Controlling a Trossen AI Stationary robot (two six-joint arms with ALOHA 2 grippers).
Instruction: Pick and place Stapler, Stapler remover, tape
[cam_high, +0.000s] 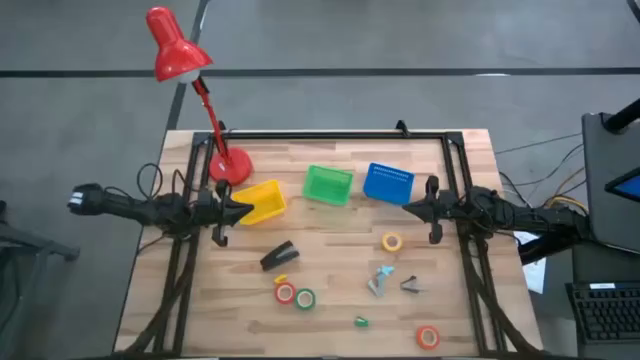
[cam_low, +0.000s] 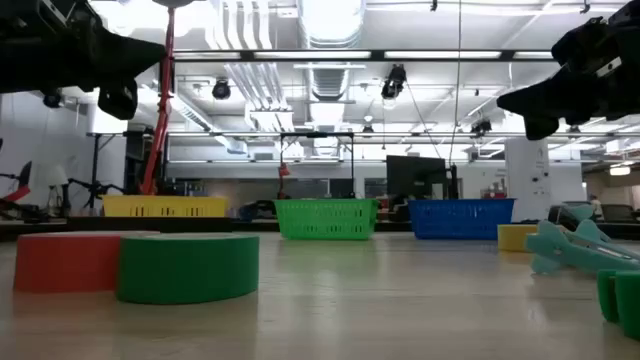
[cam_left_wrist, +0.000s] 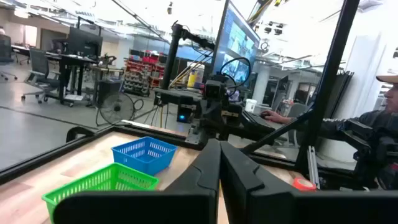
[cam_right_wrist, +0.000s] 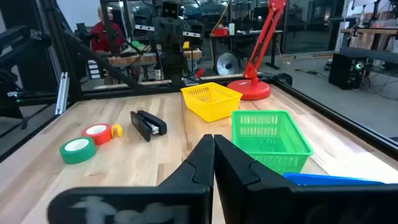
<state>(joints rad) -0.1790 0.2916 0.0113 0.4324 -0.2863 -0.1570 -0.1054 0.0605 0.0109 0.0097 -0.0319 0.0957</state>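
the left gripper (cam_high: 243, 207) hangs above the table at the left-centre of the high view, over the yellow basket (cam_high: 262, 201), its fingers clenched together with nothing between them, as the left wrist view shows. the right gripper (cam_high: 412, 207) hangs at the right-centre of the frame, near the blue basket (cam_high: 388, 183), fingers likewise pressed together and empty. the green basket (cam_high: 328, 185) sits between the other two along the upper part of the wooden table (cam_high: 330, 330).

the stapler (cam_high: 279, 256) lies on the table below the yellow basket, left of centre. just below it lie a small orange piece (cam_high: 281, 280), a red tape roll (cam_high: 285, 292) and a green tape roll (cam_high: 305, 298), the two rolls side by side. a yellow tape roll (cam_high: 392, 242) sits right of centre, and an orange tape roll (cam_high: 428, 337) lies at the lower right. the stapler removers (cam_high: 382, 280) lie below the yellow roll, with a small green lump (cam_high: 361, 321) further down. a red desk lamp (cam_high: 180, 50) stands at the upper left
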